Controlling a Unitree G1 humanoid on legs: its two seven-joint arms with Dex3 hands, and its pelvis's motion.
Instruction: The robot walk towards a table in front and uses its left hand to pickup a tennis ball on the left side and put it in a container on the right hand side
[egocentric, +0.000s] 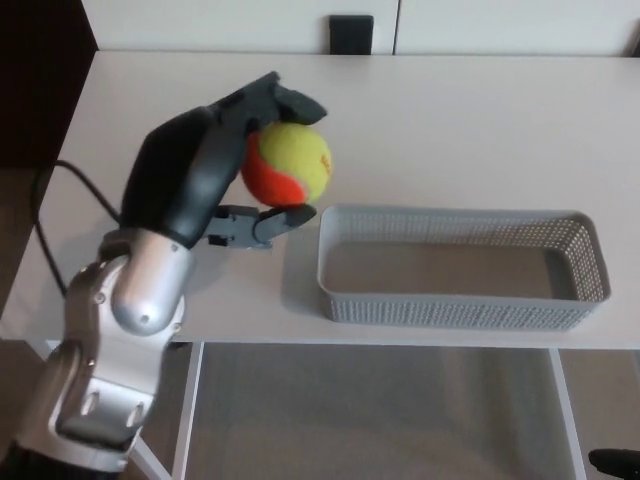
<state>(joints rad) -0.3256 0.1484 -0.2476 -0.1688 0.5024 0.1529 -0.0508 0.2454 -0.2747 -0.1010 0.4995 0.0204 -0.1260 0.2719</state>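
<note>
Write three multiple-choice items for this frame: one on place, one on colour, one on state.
1. Where is the ball relative to the basket? A inside it; B left of it; C right of it.
2. The ball's colours? A yellow-green and orange; B all white; C blue and red.
3. The left robot hand is: A open; B shut on nothing; C shut on the ball.
Answers: B, it is held beyond the basket's left end; A, both colours show; C, the hand clasps it.
</note>
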